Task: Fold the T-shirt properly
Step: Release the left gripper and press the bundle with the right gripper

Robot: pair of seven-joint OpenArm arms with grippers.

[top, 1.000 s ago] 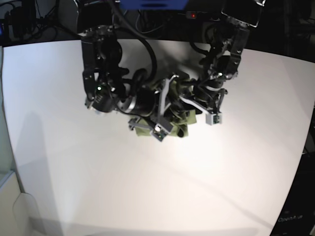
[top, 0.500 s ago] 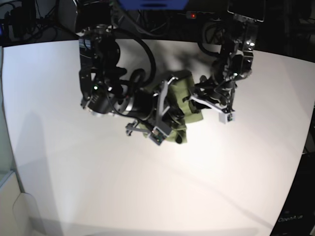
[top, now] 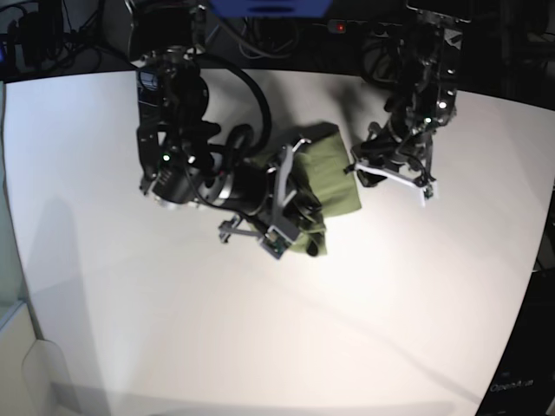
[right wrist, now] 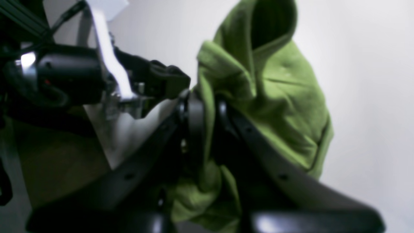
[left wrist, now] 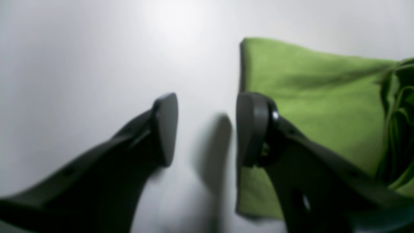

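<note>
White and bare, the bench point(top: 130, 329) took up the whole near side of the base view, lit by a soft glare, with nothing lying on its front half. Farther in, toward the middle, sat the T-shirt point(top: 334, 178), already gathered into a small olive bundle and not a spread garment. The right pincer point(right wrist: 207, 119) was clamped shut on a bunched fold of that cloth, its two dark fingers point(right wrist: 194, 116) squeezing the fabric between them while loose folds puffed up above and hung below the grip. From the wrist view the held part looked lumpy and uneven, with an open pocket of cloth at the top.

Beyond the bundle, the left pincer point(left wrist: 207, 129) hung with its jaws apart and nothing between them, only bare bench showing in the gap. One finger stood over the straight folded edge of the shirt; whether it touched the cloth could not be told.

At the back edge, dark cables and equipment lined the bench.

The risk from here seemed to lie with the right grip: it held a wad, not a clean edge, so pulling or lifting could drag the neat flat side out of shape or open the fold. Letting go carelessly might leave the bunch slumped on top.
</note>
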